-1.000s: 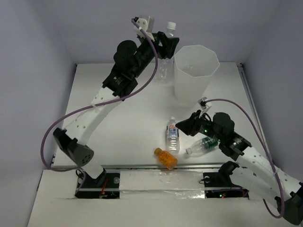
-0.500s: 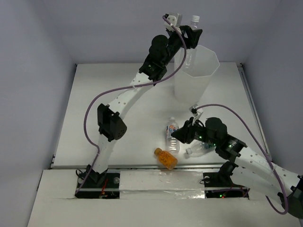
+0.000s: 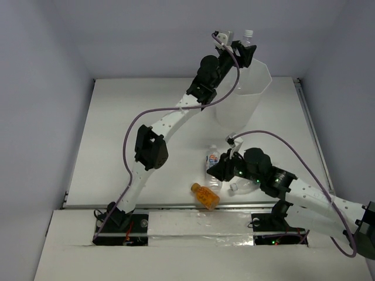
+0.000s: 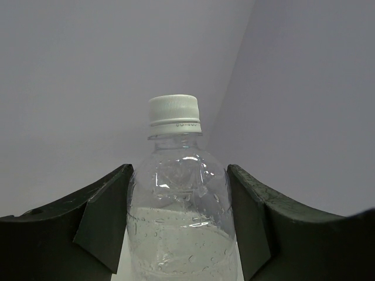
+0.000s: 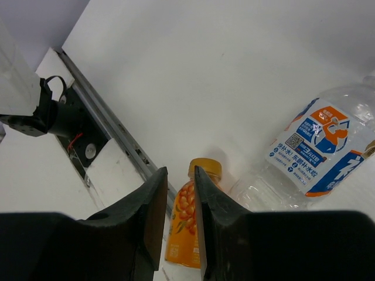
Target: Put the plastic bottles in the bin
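My left gripper (image 3: 245, 51) is shut on a plain clear bottle (image 3: 248, 38) with a white cap, held upright over the far rim of the white bin (image 3: 243, 102). In the left wrist view both fingers press the bottle's (image 4: 179, 205) sides. My right gripper (image 3: 220, 171) hovers low over the table, its jaws a narrow gap apart with nothing between them. Below that gap lies an orange bottle (image 5: 183, 228), also seen near the front edge (image 3: 204, 196). A blue-labelled bottle (image 5: 316, 146) lies beside it (image 3: 213, 161). Part of another clear bottle (image 3: 237, 187) shows under the right arm.
The metal rail (image 5: 111, 126) and the left arm's base (image 5: 64, 114) run along the table's front edge, close to the orange bottle. Grey walls close in the white table (image 3: 146, 117) on three sides.
The left arm swung right with the clear bottle, from beside the bin to over its rim. The right arm slid left toward the orange bottle, covering the green-labelled bottle.
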`<state>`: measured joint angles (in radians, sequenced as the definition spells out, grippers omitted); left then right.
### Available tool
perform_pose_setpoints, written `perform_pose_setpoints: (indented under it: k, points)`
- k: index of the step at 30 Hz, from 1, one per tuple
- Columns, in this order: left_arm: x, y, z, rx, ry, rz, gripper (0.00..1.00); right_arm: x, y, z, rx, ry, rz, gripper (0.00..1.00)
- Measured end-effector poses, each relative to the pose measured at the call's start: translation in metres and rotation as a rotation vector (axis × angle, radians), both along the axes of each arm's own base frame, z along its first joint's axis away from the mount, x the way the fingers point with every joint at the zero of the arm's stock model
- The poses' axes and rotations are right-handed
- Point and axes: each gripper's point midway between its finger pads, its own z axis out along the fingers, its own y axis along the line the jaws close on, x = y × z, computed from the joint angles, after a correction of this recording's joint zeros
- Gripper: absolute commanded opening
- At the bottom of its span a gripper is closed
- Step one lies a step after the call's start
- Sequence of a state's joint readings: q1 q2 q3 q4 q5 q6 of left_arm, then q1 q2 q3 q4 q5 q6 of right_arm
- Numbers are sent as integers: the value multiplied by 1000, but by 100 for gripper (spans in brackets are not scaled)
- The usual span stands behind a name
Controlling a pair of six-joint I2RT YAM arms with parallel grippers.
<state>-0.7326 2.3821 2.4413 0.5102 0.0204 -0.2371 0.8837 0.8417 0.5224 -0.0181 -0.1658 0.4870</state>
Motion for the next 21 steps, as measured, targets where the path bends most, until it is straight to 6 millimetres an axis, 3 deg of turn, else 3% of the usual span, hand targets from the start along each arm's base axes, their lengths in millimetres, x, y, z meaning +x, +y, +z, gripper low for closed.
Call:
perform_pose_setpoints:
  k: [2, 5, 8, 11, 14, 17, 19, 21]
  points:
    - [3, 0, -5, 4, -1, 12, 53, 1, 1, -3, -9, 3, -4, 31]
    - [7, 2, -6, 9, -3, 38, 77, 2, 2, -9, -29, 13, -15, 32]
    - [8, 6, -2, 4, -25, 56, 91, 4, 3, -18, -55, 26, -29, 34]
    - [7, 8, -9, 36, -29, 76, 99, 4, 4, -24, -73, 35, -32, 38]
    - [1, 12, -26, 114, -15, 106, 99, 3, 5, -29, -88, 42, -30, 46]
    - [-21, 25, -27, 198, -25, 143, 99, -4, 7, -34, -112, 52, -15, 55]
    - [-44, 41, -11, 220, -42, 161, 99, -10, 10, -38, -126, 60, 6, 59]
    - [-71, 61, 16, 206, -66, 171, 98, -19, 15, -42, -149, 69, 33, 60]
